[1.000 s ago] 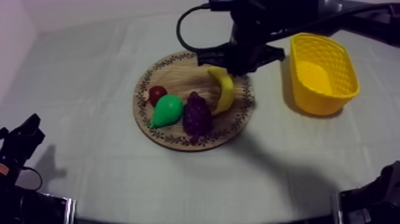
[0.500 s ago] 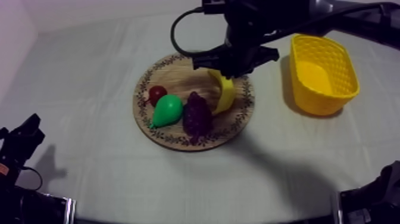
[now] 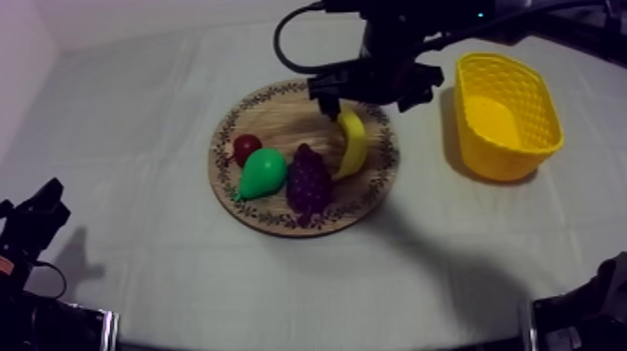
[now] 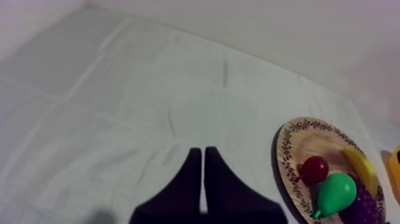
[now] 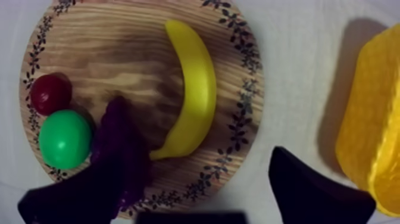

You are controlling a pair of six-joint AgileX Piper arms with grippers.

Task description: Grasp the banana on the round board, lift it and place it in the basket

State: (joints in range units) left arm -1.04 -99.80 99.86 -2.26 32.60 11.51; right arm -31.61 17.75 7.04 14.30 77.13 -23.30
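Note:
The yellow banana lies on the right half of the round wooden board, beside the grapes. My right gripper hovers over the banana's far end, open, not touching it. From the right wrist, the banana lies curved on the board below my right gripper, whose fingers stand wide apart on either side of it. The yellow basket stands empty to the board's right. My left gripper is shut, its fingers together as a narrow wedge, resting low at the table's left.
A green pear and a small red fruit sit on the board's left half. In the right wrist view the basket is close beside the board. Bare cloth stretches in front of the board.
My right gripper went from shut to wide open over the banana's far end. The banana and the left arm have not moved.

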